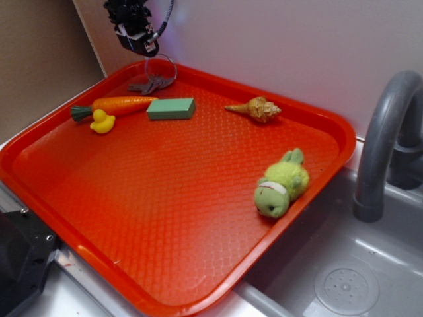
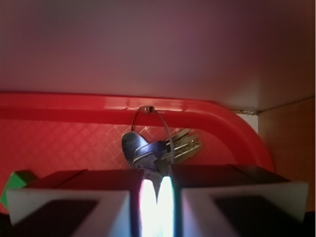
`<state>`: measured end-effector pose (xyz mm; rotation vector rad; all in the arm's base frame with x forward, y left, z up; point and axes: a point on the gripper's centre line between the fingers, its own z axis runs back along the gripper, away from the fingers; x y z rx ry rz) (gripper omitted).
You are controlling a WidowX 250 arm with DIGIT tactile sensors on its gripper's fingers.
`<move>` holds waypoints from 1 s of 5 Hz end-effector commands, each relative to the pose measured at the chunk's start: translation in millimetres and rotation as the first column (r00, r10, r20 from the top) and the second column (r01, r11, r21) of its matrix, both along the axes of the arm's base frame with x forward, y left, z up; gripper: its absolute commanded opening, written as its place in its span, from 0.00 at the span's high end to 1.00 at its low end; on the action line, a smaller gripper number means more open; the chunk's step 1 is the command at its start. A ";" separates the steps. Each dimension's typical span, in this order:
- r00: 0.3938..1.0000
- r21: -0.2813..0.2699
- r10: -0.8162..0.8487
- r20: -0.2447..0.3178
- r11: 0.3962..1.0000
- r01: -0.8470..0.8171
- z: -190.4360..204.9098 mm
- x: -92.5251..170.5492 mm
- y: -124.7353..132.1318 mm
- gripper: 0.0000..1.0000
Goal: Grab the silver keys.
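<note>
The gripper [image 1: 147,47] is pinched nearly closed on the wire ring of the silver keys [image 1: 153,82], which lie in the red tray's [image 1: 198,198] far corner, behind the carrot [image 1: 122,104].

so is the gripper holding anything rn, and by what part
Yes, it looks so: the gripper is pinched on the silver keys, by the thin wire ring where it runs down between the fingertips. The keys themselves lie beyond them, on the red tray.
</note>
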<state>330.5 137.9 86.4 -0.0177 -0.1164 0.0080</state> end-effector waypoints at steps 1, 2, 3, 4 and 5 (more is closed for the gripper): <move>0.997 0.019 0.051 0.051 0.998 -0.052 14.6 8.6 12.4 0.00; 0.994 -0.056 0.104 0.025 0.993 -0.103 4.2 10.1 21.7 0.00; 0.995 -0.071 0.104 0.001 0.992 -0.104 -9.3 17.5 25.3 0.00; 0.997 -0.065 0.076 -0.008 0.995 -0.077 -19.9 20.7 15.1 0.39; 0.999 -0.056 0.051 -0.014 0.997 -0.052 -20.5 20.6 6.9 1.00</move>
